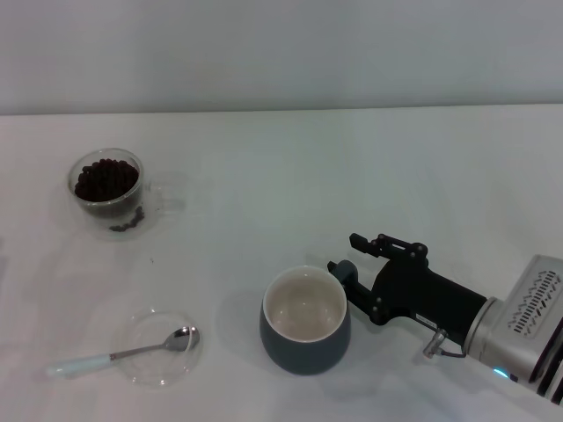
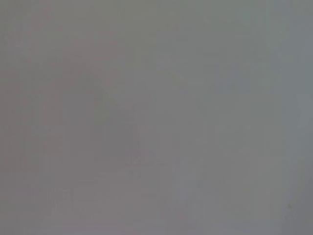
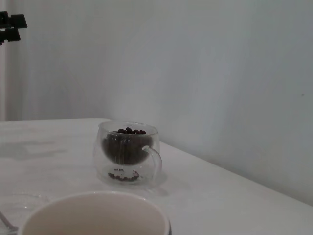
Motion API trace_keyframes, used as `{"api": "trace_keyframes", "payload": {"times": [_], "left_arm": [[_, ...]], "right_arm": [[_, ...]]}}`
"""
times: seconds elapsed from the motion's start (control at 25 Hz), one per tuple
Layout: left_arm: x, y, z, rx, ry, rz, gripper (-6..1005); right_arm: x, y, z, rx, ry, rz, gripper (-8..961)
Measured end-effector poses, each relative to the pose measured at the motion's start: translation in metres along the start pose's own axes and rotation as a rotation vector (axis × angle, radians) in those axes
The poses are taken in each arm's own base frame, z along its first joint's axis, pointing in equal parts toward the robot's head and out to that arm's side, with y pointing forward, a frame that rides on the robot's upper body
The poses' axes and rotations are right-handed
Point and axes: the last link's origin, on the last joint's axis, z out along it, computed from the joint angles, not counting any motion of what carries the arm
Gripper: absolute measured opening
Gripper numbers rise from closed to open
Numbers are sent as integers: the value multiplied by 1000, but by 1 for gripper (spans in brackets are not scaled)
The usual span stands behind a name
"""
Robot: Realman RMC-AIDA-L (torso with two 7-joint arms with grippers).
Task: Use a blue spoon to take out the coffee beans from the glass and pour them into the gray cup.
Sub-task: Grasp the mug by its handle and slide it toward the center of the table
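The gray cup [image 1: 305, 321] stands at the front centre, empty, cream-white inside; its rim fills the bottom of the right wrist view [image 3: 93, 211]. My right gripper [image 1: 345, 253] is right beside the cup's handle, fingers apart, holding nothing. The glass [image 1: 106, 192] full of coffee beans [image 1: 106, 178] stands at the far left; it also shows in the right wrist view [image 3: 128, 152]. The blue spoon [image 1: 119, 355] lies at the front left, its bowl resting in a shallow clear dish. The left gripper is out of the head view but shows at the top left of the right wrist view; the left wrist view shows only blank grey.
The shallow clear glass dish [image 1: 149, 374] sits at the front left under the spoon's bowl. A pale wall runs along the back of the white table [image 1: 369, 176].
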Motion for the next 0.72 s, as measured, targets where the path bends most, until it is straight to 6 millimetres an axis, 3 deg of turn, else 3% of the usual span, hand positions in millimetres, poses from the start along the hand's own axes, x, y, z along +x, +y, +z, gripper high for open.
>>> {"api": "trace_keyframes", "payload": {"times": [0.04, 0.72], "left_arm": [[0, 0, 0, 0, 0, 0, 638], [3, -2, 4, 11, 15, 26, 638]], "right_arm": [[0, -1, 0, 0, 2, -1, 463], [12, -9, -10, 29, 50, -4, 499]]}}
